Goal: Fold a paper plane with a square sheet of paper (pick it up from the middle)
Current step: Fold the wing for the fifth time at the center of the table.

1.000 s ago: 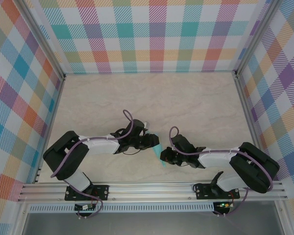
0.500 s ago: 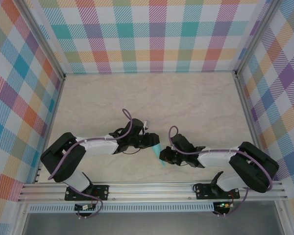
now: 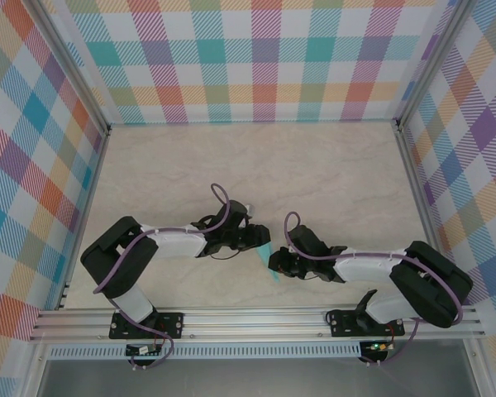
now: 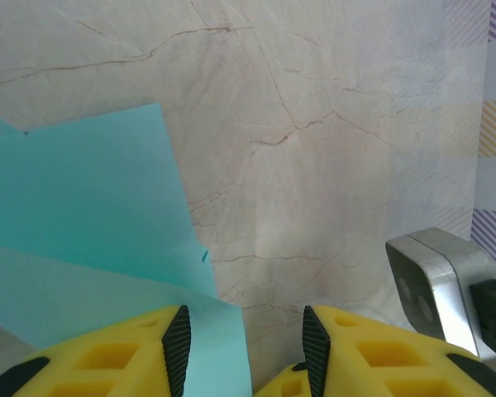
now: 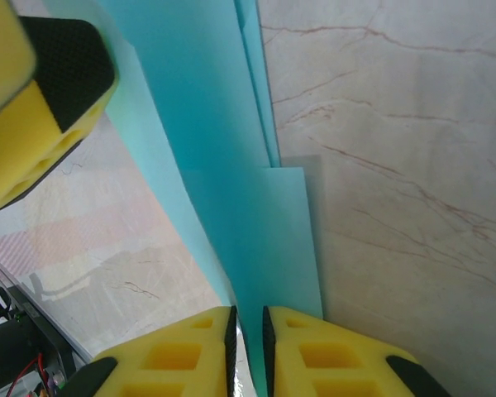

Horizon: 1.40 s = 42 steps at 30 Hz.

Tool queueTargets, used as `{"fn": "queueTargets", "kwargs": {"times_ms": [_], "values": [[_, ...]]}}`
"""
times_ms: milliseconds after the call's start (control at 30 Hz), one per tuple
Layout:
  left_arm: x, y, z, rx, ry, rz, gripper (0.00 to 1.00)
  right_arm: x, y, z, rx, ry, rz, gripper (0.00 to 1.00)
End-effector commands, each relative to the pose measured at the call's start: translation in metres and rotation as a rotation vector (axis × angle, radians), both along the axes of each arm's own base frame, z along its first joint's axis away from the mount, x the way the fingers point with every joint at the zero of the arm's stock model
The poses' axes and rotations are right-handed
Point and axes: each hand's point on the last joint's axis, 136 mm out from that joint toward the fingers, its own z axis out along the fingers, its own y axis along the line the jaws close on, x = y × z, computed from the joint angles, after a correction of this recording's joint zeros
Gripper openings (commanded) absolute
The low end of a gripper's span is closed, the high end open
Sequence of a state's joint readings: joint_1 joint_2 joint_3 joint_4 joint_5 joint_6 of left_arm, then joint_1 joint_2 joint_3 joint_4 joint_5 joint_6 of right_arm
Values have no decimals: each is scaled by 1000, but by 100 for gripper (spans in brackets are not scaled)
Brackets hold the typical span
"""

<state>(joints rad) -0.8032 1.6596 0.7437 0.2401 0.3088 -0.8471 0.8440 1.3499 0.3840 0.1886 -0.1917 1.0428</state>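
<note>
The paper plane is a narrow, layered fold of turquoise paper lying between my two grippers near the table's front middle. My right gripper has its tail end between its jaws. In the right wrist view the plane rises from the right gripper, whose pads stand a narrow slit apart with a pale sliver beside the paper. My left gripper is at the plane's far end. In the left wrist view the left gripper is open, and a flap of the plane lies beside its left pad.
The marble tabletop stretches back to plaid walls on three sides. An aluminium rail runs along the near edge. The right arm's silver wrist part is close to my left gripper, and a left fingertip shows in the right wrist view.
The right gripper's jaws have eased slightly apart and it has stayed in place. The left arm's elbow has swung a little; its gripper stays at the paper.
</note>
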Motion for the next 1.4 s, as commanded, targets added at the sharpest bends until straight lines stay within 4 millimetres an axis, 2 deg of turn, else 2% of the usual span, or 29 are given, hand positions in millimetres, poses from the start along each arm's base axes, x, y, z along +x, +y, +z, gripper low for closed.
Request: {"fn": "queueTargets", "kwargs": {"times_ms": [0,167,367,833,1000,1233,1300,1367], "values": [[8,-7,8,-1,-45,-2,43,5,0,9,-15,-37,18,24],[8,-8,1,10,-31,-10,42,4,0,9,-36,-39,43,26],[8,-9,-3,17,-21,-12,42,3,-2,2,-51,-18,36,18],[7,-10,-13,35,-8,-27,42,-2,-11,-21,-100,65,-6,9],[7,-12,5,0,-32,-32,44,-1,-10,-19,-86,66,-11,8],[5,-7,58,-56,-124,-39,52,2,-4,-6,-3,54,-42,8],[2,-3,66,-63,-135,-34,53,4,-5,-4,23,50,-62,9],[-2,1,64,-57,-131,-33,53,5,-6,-2,45,52,-81,9]]}}
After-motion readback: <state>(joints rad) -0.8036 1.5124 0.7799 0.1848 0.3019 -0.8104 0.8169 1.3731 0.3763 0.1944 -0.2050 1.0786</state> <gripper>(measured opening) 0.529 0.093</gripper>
